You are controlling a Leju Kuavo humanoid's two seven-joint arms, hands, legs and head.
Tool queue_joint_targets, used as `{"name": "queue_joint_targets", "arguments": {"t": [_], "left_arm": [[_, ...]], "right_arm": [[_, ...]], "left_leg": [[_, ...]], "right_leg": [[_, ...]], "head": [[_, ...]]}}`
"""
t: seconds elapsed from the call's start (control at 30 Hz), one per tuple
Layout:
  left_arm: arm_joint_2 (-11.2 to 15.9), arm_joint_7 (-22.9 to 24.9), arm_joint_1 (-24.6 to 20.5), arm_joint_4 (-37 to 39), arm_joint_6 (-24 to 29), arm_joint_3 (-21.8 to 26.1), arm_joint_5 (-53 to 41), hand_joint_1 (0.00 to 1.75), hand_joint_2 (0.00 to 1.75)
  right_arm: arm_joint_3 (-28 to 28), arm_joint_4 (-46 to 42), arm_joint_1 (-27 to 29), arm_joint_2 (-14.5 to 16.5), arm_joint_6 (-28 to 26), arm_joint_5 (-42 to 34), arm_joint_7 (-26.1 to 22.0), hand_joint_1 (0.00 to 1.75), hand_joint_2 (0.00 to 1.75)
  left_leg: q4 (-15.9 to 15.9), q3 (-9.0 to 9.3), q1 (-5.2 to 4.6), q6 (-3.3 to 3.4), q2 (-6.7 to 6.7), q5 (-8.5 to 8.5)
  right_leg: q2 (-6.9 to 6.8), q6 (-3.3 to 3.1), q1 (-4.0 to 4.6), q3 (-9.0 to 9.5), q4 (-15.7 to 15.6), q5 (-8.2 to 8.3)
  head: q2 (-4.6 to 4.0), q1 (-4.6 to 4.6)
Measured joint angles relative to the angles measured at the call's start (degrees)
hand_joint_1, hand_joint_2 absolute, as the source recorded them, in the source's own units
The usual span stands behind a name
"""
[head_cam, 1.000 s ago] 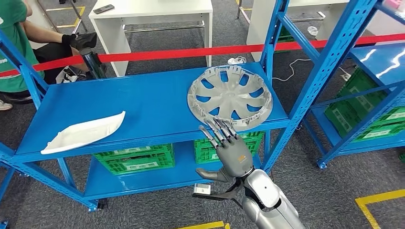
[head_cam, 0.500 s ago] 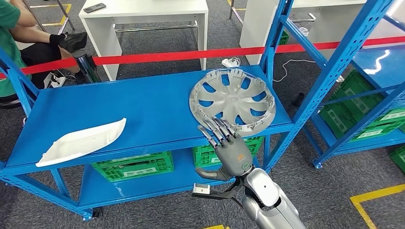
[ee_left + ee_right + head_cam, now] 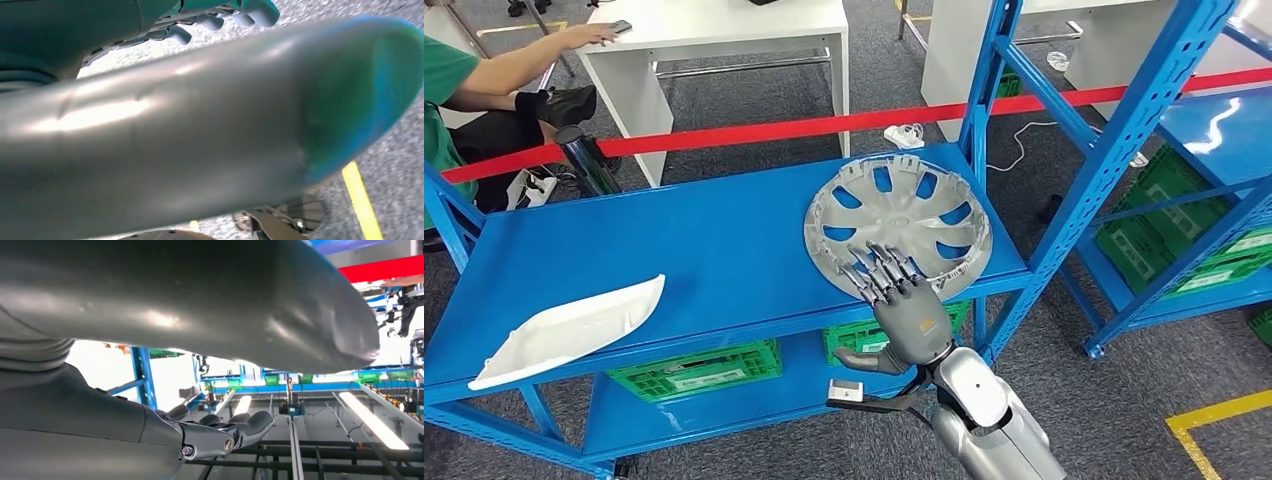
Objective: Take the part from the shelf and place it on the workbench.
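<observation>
While reaching over the hubcap [image 3: 897,222] rim | right robot hand [image 3: 902,308] spreading wide, empty, closing in since before | not yet gripping.

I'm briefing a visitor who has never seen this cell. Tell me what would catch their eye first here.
First, the silver hubcap lying flat at the right end of the blue shelf, with the robot's right hand reaching over its near rim, fingers apart. Next, the white curved panel at the shelf's left front, and the red barrier tape behind.
</observation>
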Motion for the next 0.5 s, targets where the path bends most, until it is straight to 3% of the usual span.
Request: {"name": "queue_joint_targets", "arguments": {"t": [0.07,0.2,0.27,0.33,0.37,0.4,0.43,0.5], "left_arm": [[-0.03,0.14,-0.06,0.01,0.09,0.02,0.02,0.00,0.00],[-0.13,0.14,0.15,0.01,0.24,0.09,0.36,0.00,0.00],[-0.20,0.07,0.16,0.01,0.28,0.10,0.38,0.00,0.00],[-0.22,0.04,0.19,0.01,0.30,0.11,0.39,0.00,0.00],[-0.23,0.05,0.24,0.01,0.30,0.11,0.39,0.00,0.00],[-0.23,0.05,0.28,0.01,0.30,0.12,0.38,0.00,0.00],[-0.26,0.08,0.31,0.01,0.31,0.13,0.34,0.00,0.00],[-0.38,0.31,0.31,0.02,0.39,0.13,-0.03,0.00,0.00]], "right_arm": [[-0.23,0.28,-0.60,-0.02,-0.10,0.02,-0.08,0.00,0.00],[-0.56,0.72,-1.78,-0.06,-0.33,-0.04,-0.17,0.00,0.00],[-0.73,0.86,-2.19,-0.13,-0.44,-0.09,-0.16,0.00,0.00],[-0.76,1.13,-2.33,-0.25,-0.47,-0.11,-0.15,0.00,0.00],[-0.77,1.30,-2.29,-0.33,-0.48,-0.12,-0.14,0.00,0.00],[-0.80,1.46,-2.24,-0.44,-0.50,-0.14,-0.10,0.00,0.00],[-0.87,1.57,-2.22,-0.56,-0.51,-0.16,-0.02,0.00,0.00],[-1.11,1.66,-2.23,-0.86,-0.54,-0.17,0.24,0.00,0.00]], "left_leg": [[-4.41,2.02,-0.11,0.74,0.04,1.06],[-5.08,2.80,-0.14,2.61,-0.04,0.09],[-5.25,3.34,0.01,3.29,-0.02,-0.27],[-5.24,3.76,-0.03,3.57,0.00,-0.81],[-5.23,4.05,-0.07,3.59,-0.02,-1.12],[-5.23,4.43,-0.09,3.57,-0.08,-1.45],[-5.23,4.93,-0.11,3.50,-0.14,-1.78],[-5.24,5.89,-0.18,3.22,-0.24,-2.49]], "right_leg": [[0.08,0.73,0.20,0.22,0.20,-0.80],[-0.02,2.03,0.08,0.36,0.95,-1.84],[-0.16,2.55,-0.01,-2.23,6.14,-4.04],[-0.18,2.80,-0.03,-7.14,13.76,-6.38],[-0.18,2.80,-0.03,-9.07,16.01,-6.32],[-0.18,2.69,-0.02,-10.03,16.19,-5.11],[-0.18,2.48,0.01,-9.80,14.05,-2.82],[-0.20,1.79,0.24,-7.15,6.26,2.17]], "head": [[0.00,0.01],[0.00,0.13],[0.00,0.30],[0.00,0.41],[0.00,0.41],[0.00,0.42],[0.00,0.43],[0.00,0.40]]}}
